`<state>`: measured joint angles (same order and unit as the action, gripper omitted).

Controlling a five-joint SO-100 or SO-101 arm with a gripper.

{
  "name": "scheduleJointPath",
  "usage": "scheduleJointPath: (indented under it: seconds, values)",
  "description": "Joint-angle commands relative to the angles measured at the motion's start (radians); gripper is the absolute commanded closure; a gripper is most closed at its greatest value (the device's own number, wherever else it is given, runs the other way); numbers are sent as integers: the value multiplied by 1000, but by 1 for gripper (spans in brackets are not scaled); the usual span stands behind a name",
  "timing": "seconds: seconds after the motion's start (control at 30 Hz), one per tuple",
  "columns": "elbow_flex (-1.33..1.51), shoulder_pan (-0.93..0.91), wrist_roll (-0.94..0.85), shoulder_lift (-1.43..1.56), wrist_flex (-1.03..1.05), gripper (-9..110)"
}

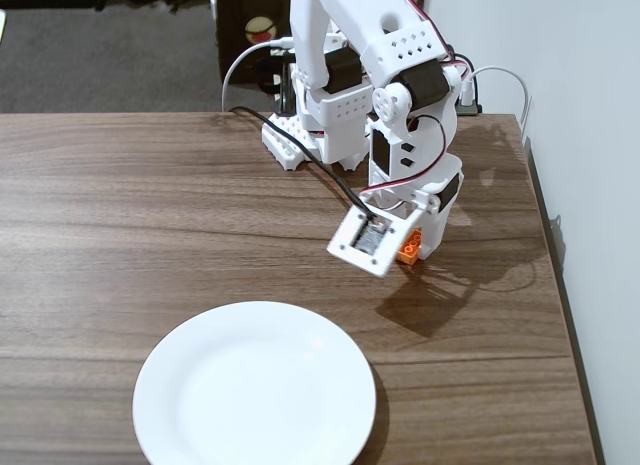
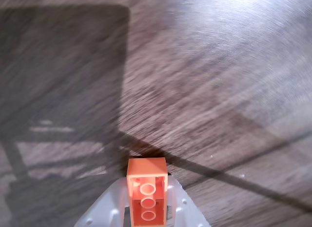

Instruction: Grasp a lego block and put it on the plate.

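The claw [image 2: 146,215] is closed on the lego block [image 2: 146,193], which sits between its white fingers with the hollow underside and its three round tubes facing the wrist camera. In the fixed view the block [image 1: 409,251] shows as an orange patch under the arm, low over the worktop [image 1: 120,215] and well apart from the plate [image 1: 255,390], which lies toward the near edge, to the left in that view. To carry this step well, the grip should stay firm while the arm lifts clear, swings over the plate's middle, and lowers before letting go. There is one block, one plate, one claw.
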<state>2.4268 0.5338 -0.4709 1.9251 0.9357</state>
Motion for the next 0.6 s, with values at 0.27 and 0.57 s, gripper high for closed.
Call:
scheduleJointPath:
  seconds: [0.27, 0.57]
  values:
    - [-3, -41, -377, 114, -17, 95]
    - [3, -81, -667, 213, -9, 95]
